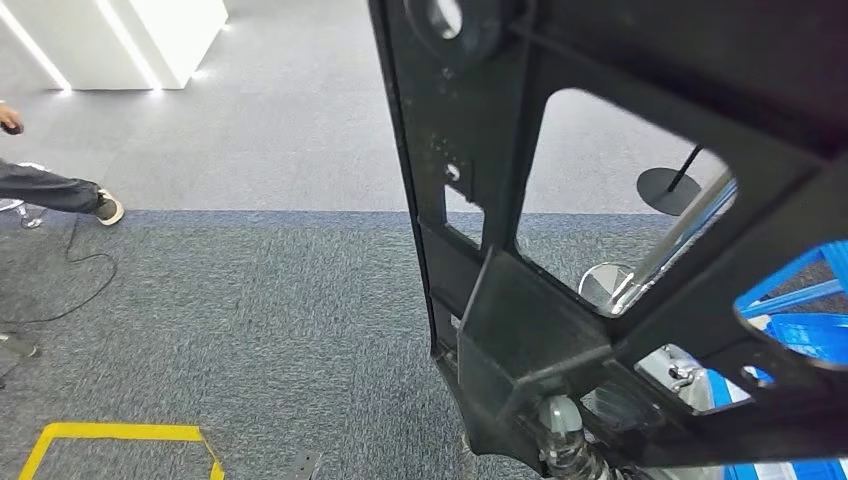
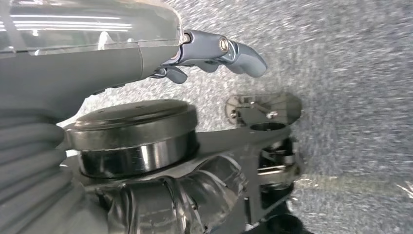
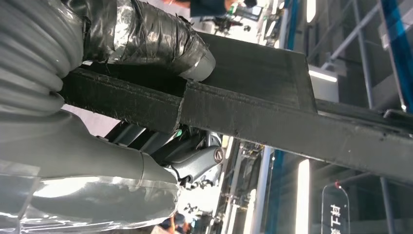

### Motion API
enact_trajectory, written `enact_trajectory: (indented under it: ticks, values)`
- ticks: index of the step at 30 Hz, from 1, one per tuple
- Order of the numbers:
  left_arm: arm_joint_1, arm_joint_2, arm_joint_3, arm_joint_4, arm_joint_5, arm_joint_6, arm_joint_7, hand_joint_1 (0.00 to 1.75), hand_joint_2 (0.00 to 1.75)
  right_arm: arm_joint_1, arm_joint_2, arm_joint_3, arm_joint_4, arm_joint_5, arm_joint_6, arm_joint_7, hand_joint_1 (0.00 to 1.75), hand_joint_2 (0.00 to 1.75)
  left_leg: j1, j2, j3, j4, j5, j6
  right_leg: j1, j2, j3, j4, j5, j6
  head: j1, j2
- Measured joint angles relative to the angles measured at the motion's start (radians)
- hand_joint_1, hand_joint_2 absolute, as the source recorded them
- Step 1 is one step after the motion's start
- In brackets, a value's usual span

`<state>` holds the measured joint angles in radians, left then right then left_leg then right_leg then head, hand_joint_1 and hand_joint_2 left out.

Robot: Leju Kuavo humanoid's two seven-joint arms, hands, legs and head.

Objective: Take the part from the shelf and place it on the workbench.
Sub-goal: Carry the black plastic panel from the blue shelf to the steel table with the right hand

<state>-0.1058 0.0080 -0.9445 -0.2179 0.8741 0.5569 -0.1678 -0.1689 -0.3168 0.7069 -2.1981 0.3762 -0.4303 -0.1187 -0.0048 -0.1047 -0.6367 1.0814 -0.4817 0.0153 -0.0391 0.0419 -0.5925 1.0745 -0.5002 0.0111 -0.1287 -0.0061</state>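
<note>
Grey carpet (image 1: 250, 300) covers the floor in the head view, darker speckled near the robot and paler further off, with a yellow taped outline (image 1: 120, 440) at the lower left and a thin black cable (image 1: 70, 285) trailing across it. At the far left edge a person's leg and shoe (image 1: 70, 195) reach into the picture, and a white block (image 1: 150, 35) with bright strips stands at the back. Blue crates (image 1: 810, 320) show at the right through the openings of the part.

The part (image 1: 560, 250), a large black frame of flat bars with wide cut-outs, is held up close before the head camera, tilted and taking up the right half of that view, well clear of the floor. In the right wrist view the right hand (image 3: 160, 122) holds one of the bars of this part (image 3: 272, 112): the taped thumb (image 3: 160, 39) lies over one face of the bar and the darker fingers (image 3: 195, 161) press on the opposite face, so the bar runs between them and on past the hand. Behind it stand shelf uprights (image 3: 292, 29) and a person at a distance.

The left hand (image 2: 209, 53) hangs over the carpet in the left wrist view, its fingers loosely bent and apart, with nothing in them.
</note>
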Motion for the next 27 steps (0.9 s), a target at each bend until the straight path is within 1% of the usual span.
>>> enact_trajectory:
  ticks: [1, 2, 3, 4, 5, 6, 7, 8, 9, 10, 11, 12, 13, 14, 15, 16, 17, 18, 19, 20, 21, 22, 23, 24, 25, 26, 27]
  values:
    - [0.0, 0.001, -0.001, 0.0, -0.001, 0.0, 0.0, 0.0, 1.75, 0.0, 0.001, 0.0, 0.0, -0.001, 0.0, 0.0, 1.75, 1.75, 0.0, 0.028, -0.019, 0.035, -0.018, -0.005, 0.0, -0.014, 0.004, -0.003, 0.0, -0.004, -0.004, 0.0]
    - [-0.001, 0.002, -0.002, 0.0, -0.003, 0.0, 0.001, 0.0, 1.75, 0.0, 0.001, 0.0, 0.0, -0.002, 0.0, 0.0, 1.75, 1.75, 0.0, 0.06, -0.045, 0.089, -0.042, -0.01, 0.003, -0.027, 0.007, -0.004, -0.002, -0.007, -0.008, 0.0]
    - [-0.003, 0.001, -0.003, 0.0, -0.004, 0.0, 0.002, 0.0, 1.75, 0.0, 0.001, 0.0, 0.0, -0.002, 0.0, 0.0, 1.75, 1.75, 0.002, 0.079, -0.08, 0.152, -0.067, -0.014, 0.005, -0.042, 0.008, -0.005, -0.003, -0.01, -0.011, 0.0]
    - [-0.004, 0.001, -0.004, 0.0, -0.004, 0.0, 0.003, 0.0, 1.75, 0.001, 0.001, 0.0, 0.0, -0.002, 0.0, 0.0, 1.75, 1.75, 0.004, 0.089, -0.111, 0.207, -0.083, -0.016, 0.007, -0.056, 0.009, -0.005, -0.006, -0.012, -0.011, 0.0]
    - [-0.004, 0.001, -0.006, 0.0, -0.005, 0.0, 0.004, 0.0, 1.75, 0.001, 0.001, 0.0, 0.0, -0.003, 0.0, 0.0, 1.75, 1.75, 0.005, 0.093, -0.129, 0.235, -0.083, -0.016, 0.009, -0.07, 0.01, -0.005, -0.008, -0.014, -0.011, 0.0]
    - [-0.003, 0.001, -0.007, 0.0, -0.005, 0.0, 0.006, 0.0, 1.75, 0.002, 0.001, 0.0, 0.0, -0.004, 0.0, 0.0, 1.75, 1.75, 0.006, 0.096, -0.128, 0.227, -0.065, -0.014, 0.011, -0.082, 0.013, -0.005, -0.011, -0.014, -0.011, 0.0]
    - [-0.002, 0.001, -0.009, 0.0, -0.005, 0.0, 0.007, 0.0, 1.75, 0.001, 0.001, 0.0, 0.0, -0.004, 0.0, 0.0, 1.75, 1.75, 0.005, 0.101, -0.107, 0.182, -0.033, -0.01, 0.012, -0.093, 0.018, -0.005, -0.014, -0.014, -0.011, 0.0]
    - [-0.001, 0.002, -0.01, 0.0, -0.005, 0.0, 0.009, 0.0, 1.75, 0.001, 0.001, 0.0, 0.0, -0.005, 0.0, 0.0, 1.75, 1.75, 0.003, 0.112, -0.074, 0.114, 0.002, -0.005, 0.013, -0.103, 0.024, -0.006, -0.018, -0.014, -0.011, 0.0]
    - [-0.002, 0.003, -0.011, 0.0, -0.005, 0.0, 0.01, 0.0, 1.75, 0.001, 0.001, 0.0, 0.0, -0.006, 0.0, 0.0, 1.75, 1.75, -0.004, 0.133, -0.041, 0.053, 0.024, 0.001, 0.015, -0.113, 0.03, -0.007, -0.022, -0.013, -0.01, 0.0]
    - [-0.004, 0.003, -0.013, 0.0, -0.005, 0.0, 0.01, 0.0, 1.75, 0.001, 0.001, 0.0, 0.0, -0.007, 0.0, 0.0, 1.75, 1.75, -0.012, 0.15, -0.015, 0.005, 0.034, 0.008, 0.017, -0.122, 0.035, -0.01, -0.025, -0.01, -0.011, 0.0]
    - [-0.005, 0.005, -0.014, 0.0, -0.005, 0.0, 0.011, 0.0, 1.75, 0.001, 0.001, 0.0, 0.0, -0.009, 0.001, 0.001, 1.75, 1.75, -0.019, 0.163, -0.002, -0.021, 0.034, 0.014, 0.018, -0.131, 0.039, -0.013, -0.026, -0.007, -0.01, 0.0]
    - [-0.006, 0.006, -0.015, 0.0, -0.005, 0.0, 0.011, 0.0, 1.75, 0.001, 0.001, 0.0, 0.0, -0.011, 0.001, 0.001, 1.75, 1.75, -0.026, 0.166, 0.003, -0.028, 0.029, 0.018, 0.019, -0.14, 0.043, -0.017, -0.027, -0.003, -0.009, 0.0]
    - [-0.006, 0.008, -0.015, 0.0, -0.005, 0.0, 0.011, 0.0, 1.75, 0.0, 0.001, 0.0, 0.0, -0.013, 0.001, 0.001, 1.75, 1.75, -0.028, 0.156, 0.007, -0.037, 0.03, 0.023, 0.02, -0.15, 0.048, -0.022, -0.028, 0.002, -0.009, 0.0]
    - [-0.004, 0.009, -0.016, 0.0, -0.005, 0.0, 0.012, 0.0, 1.75, 0.0, 0.001, 0.0, 0.001, -0.016, 0.001, 0.001, 1.75, 1.75, -0.025, 0.146, 0.015, -0.047, 0.033, 0.027, 0.019, -0.148, 0.054, -0.022, -0.032, 0.007, -0.007, 0.0]
    - [-0.002, 0.01, -0.016, 0.0, -0.005, 0.0, 0.012, 0.0, 1.75, -0.001, 0.001, -0.001, 0.001, -0.017, 0.001, 0.001, 1.75, 1.75, -0.021, 0.136, 0.024, -0.058, 0.035, 0.032, 0.019, -0.134, 0.054, -0.012, -0.041, 0.011, -0.007, 0.0]
    - [-0.002, 0.011, -0.016, 0.0, -0.005, 0.0, 0.012, 0.0, 1.75, -0.001, 0.001, -0.002, 0.001, -0.019, 0.0, 0.001, 1.75, 1.75, -0.017, 0.126, 0.033, -0.068, 0.039, 0.038, 0.019, -0.111, 0.044, 0.017, -0.058, 0.013, -0.005, 0.0]
    - [-0.004, 0.011, -0.016, 0.0, -0.006, 0.0, 0.013, 0.0, 1.75, 0.001, 0.001, -0.003, 0.001, -0.022, 0.0, 0.001, 1.75, 1.75, -0.013, 0.116, 0.04, -0.074, 0.041, 0.043, 0.018, -0.083, 0.018, 0.068, -0.082, 0.013, -0.001, 0.0]
    - [-0.006, 0.01, -0.016, 0.0, -0.006, -0.001, 0.012, 0.0, 1.75, 0.002, 0.001, -0.004, 0.002, -0.024, 0.0, 0.001, 1.75, 1.75, -0.012, 0.106, 0.041, -0.076, 0.04, 0.048, 0.019, -0.063, -0.017, 0.131, -0.109, 0.013, 0.002, 0.0]
    - [-0.008, 0.01, -0.016, 0.0, -0.006, -0.001, 0.012, 0.0, 1.75, 0.004, 0.001, -0.004, 0.003, -0.029, 0.0, 0.001, 1.75, 1.75, -0.012, 0.094, 0.041, -0.075, 0.039, 0.051, 0.019, -0.052, -0.053, 0.191, -0.128, 0.014, 0.006, 0.0]
    - [-0.008, 0.01, -0.016, 0.0, -0.006, -0.001, 0.013, 0.0, 1.75, 0.005, 0.001, -0.005, 0.004, -0.033, 0.001, 0.0, 1.75, 1.75, -0.011, 0.08, 0.041, -0.073, 0.038, 0.051, 0.019, -0.048, -0.079, 0.228, -0.131, 0.016, 0.009, 0.0]
    - [-0.007, 0.01, -0.017, 0.0, -0.006, -0.002, 0.013, 0.0, 1.75, 0.006, 0.001, -0.005, 0.005, -0.038, 0.001, 0.0, 1.75, 1.75, -0.01, 0.066, 0.041, -0.069, 0.035, 0.049, 0.017, -0.046, -0.089, 0.23, -0.115, 0.018, 0.009, 0.0]
    - [-0.006, 0.01, -0.017, 0.0, -0.005, -0.002, 0.013, 0.0, 1.75, 0.006, 0.001, -0.005, 0.005, -0.043, 0.001, 0.0, 1.75, 1.75, -0.007, 0.052, 0.041, -0.063, 0.032, 0.046, 0.015, -0.044, -0.081, 0.196, -0.082, 0.021, 0.009, 0.0]
    - [-0.005, 0.01, -0.018, 0.0, -0.005, -0.004, 0.013, 0.0, 1.75, 0.006, 0.001, -0.006, 0.005, -0.048, 0.003, -0.001, 1.75, 1.75, -0.004, 0.038, 0.04, -0.053, 0.026, 0.041, 0.011, -0.032, -0.059, 0.134, -0.043, 0.025, 0.009, 0.0]
    - [-0.005, 0.01, -0.019, 0.0, -0.005, -0.005, 0.013, 0.0, 1.75, 0.006, 0.001, -0.006, 0.006, -0.052, 0.005, -0.001, 1.75, 1.75, -0.003, 0.025, 0.036, -0.042, 0.019, 0.034, 0.006, -0.01, -0.036, 0.077, -0.019, 0.028, 0.011, 0.0]
    - [-0.006, 0.01, -0.02, 0.0, -0.005, -0.007, 0.013, 0.0, 1.75, 0.006, 0.001, -0.006, 0.007, -0.056, 0.008, -0.002, 1.75, 1.75, -0.002, 0.013, 0.03, -0.029, 0.013, 0.028, 0.002, 0.011, -0.018, 0.035, -0.004, 0.028, 0.012, 0.0]
    - [-0.007, 0.011, -0.021, 0.0, -0.005, -0.009, 0.013, 0.0, 1.75, 0.007, 0.001, -0.006, 0.007, -0.06, 0.011, -0.002, 1.75, 1.75, -0.001, 0.003, 0.022, -0.02, 0.009, 0.022, 0.001, 0.027, -0.008, 0.012, -0.002, 0.026, 0.013, 0.0]
    - [-0.006, 0.011, -0.021, 0.0, -0.005, -0.01, 0.013, 0.0, 1.75, 0.007, 0.0, -0.006, 0.008, -0.063, 0.013, -0.003, 1.75, 1.75, -0.001, -0.007, 0.017, -0.017, 0.009, 0.017, 0.002, 0.031, -0.007, 0.011, -0.006, 0.021, 0.015, 0.0]
